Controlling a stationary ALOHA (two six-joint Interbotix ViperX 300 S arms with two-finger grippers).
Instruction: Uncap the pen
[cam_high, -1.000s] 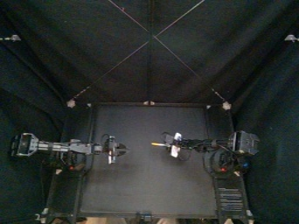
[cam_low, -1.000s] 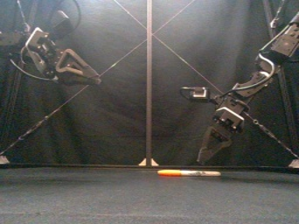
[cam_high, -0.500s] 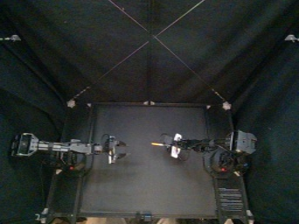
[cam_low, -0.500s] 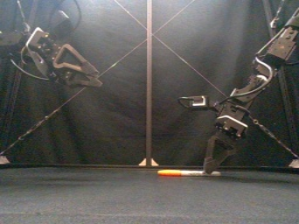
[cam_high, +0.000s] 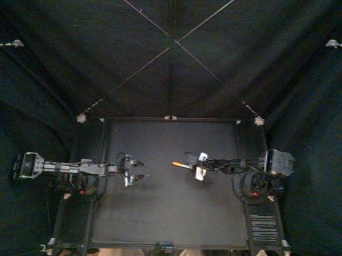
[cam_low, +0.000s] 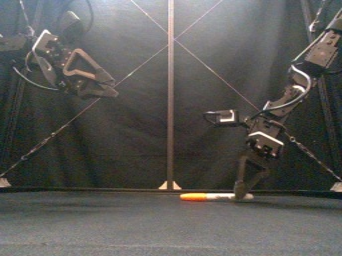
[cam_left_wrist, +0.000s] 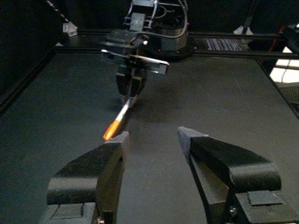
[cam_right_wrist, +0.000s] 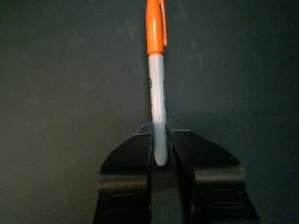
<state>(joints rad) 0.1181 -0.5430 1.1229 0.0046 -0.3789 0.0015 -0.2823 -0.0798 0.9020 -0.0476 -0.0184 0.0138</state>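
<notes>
Right fingers (cam_right_wrist: 205, 166) lowered, now gripping pen (cam_right_wrist: 156, 79).

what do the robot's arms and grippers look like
The left arm and right arm look alike: black, built of chunky jointed links. Each ends in two black, wedge-shaped jaws, as on the left gripper and right gripper. A pale cross-plate sits above the right gripper's jaws.

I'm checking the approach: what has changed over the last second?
The right gripper came down onto the pen, and its jaws now close around the grey barrel end. The left gripper shifted slightly but stays raised on its side, jaws open. The pen lies where it was, its orange cap on.
</notes>
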